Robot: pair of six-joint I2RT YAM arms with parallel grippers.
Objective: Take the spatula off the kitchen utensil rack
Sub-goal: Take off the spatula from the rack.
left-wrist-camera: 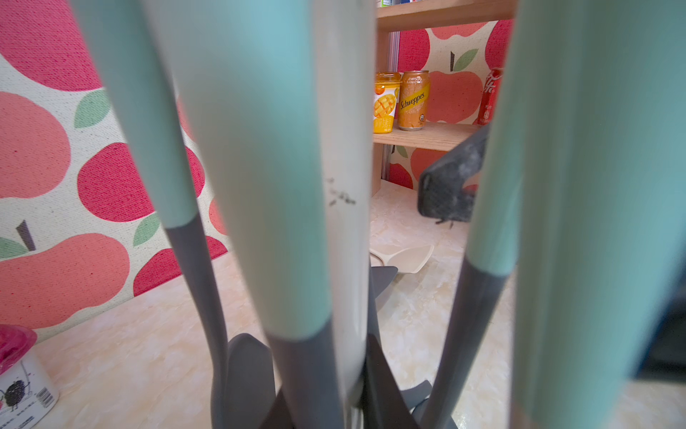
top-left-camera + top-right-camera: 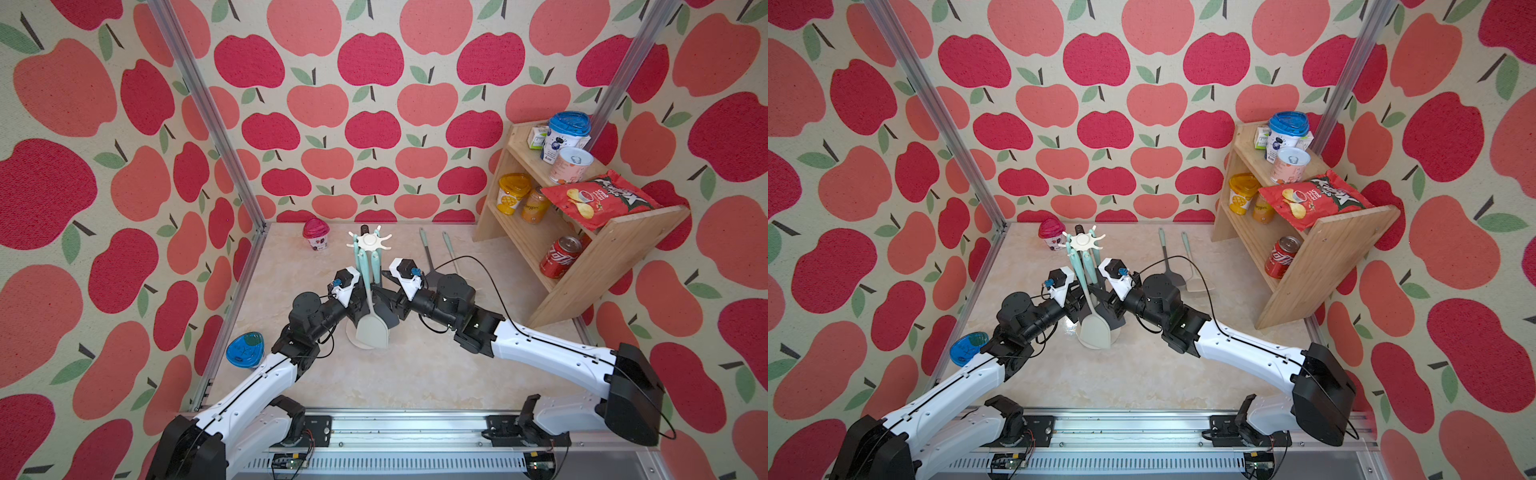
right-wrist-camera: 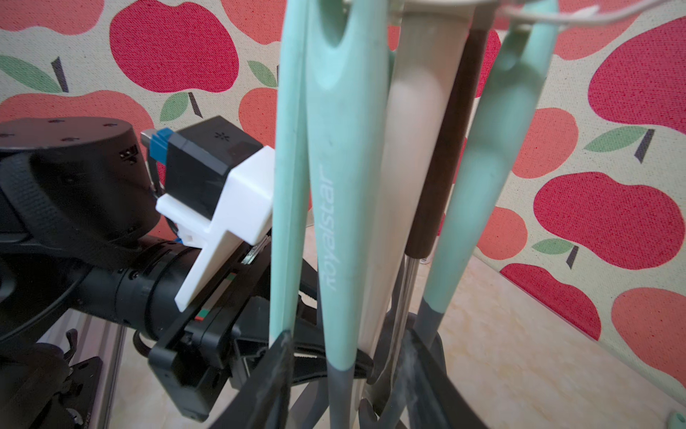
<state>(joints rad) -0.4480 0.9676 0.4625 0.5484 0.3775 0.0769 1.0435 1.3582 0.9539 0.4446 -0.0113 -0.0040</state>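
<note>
Currently: left gripper (image 2: 354, 302) apparently clenched on kitchen utensil rack (image 2: 369, 241); right gripper (image 2: 386, 305) parted, straddling several handles (image 3: 343, 148). Risk: pinching neighbours with spatula (image 2: 372, 330); toppling rack.

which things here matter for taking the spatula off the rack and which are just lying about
For the job: kitchen utensil rack, hanging spatulas, left gripper, right gripper.
Lying about: two spatulas on the table, wooden shelf, red-lidded cup, blue-lidded cup.

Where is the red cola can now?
In both top views the red cola can stands on the lower board of the wooden shelf, at the table's right, under the chips bag.
</note>
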